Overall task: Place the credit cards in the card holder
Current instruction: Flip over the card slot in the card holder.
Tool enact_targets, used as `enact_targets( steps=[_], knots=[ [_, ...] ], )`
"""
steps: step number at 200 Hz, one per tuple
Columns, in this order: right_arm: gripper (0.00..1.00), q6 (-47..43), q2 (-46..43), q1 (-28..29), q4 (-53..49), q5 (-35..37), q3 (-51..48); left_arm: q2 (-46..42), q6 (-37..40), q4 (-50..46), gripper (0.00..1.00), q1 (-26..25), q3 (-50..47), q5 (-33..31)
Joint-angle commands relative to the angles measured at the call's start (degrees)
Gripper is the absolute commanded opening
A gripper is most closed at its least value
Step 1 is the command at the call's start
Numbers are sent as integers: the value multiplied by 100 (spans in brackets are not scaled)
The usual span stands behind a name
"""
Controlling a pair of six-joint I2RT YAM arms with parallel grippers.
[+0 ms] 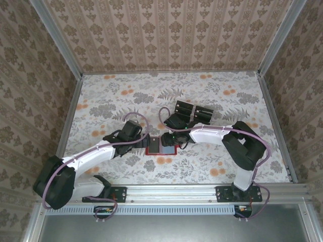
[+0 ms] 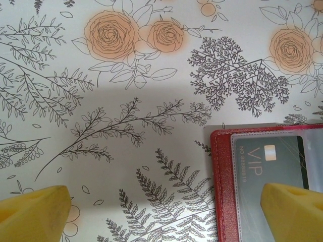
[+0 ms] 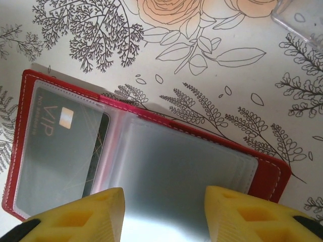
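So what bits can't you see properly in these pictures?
Top view: the card holder is half hidden under both arm tips, and the other credit cards are too small to count.
Left wrist view: the card holder is cut off by the right and bottom edges, and a yellow finger covers the VIP card's corner.
Right wrist view: glare hides what is in the right pocket, and yellow fingers cover the near edge.
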Motion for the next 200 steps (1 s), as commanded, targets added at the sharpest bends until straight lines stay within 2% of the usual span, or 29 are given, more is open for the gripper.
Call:
enact_targets(
  steps=[1, 107, 155, 200],
  knots=[
    [47, -13, 112, -8, -207, 89, 112, 40, -56, -97, 100, -30, 150, 33],
    [49, 921, 475, 12, 479, -727, 175, -411, 91, 126, 100, -258, -245, 313],
    [49, 1193, 486, 26, 547, -703, 162, -674, 6, 431, 100, -695, -541, 268],
    [49, 1363, 467, 26, 644, -711, 107, -918, -270, 819, 100, -1246, -930, -31]
  ],
)
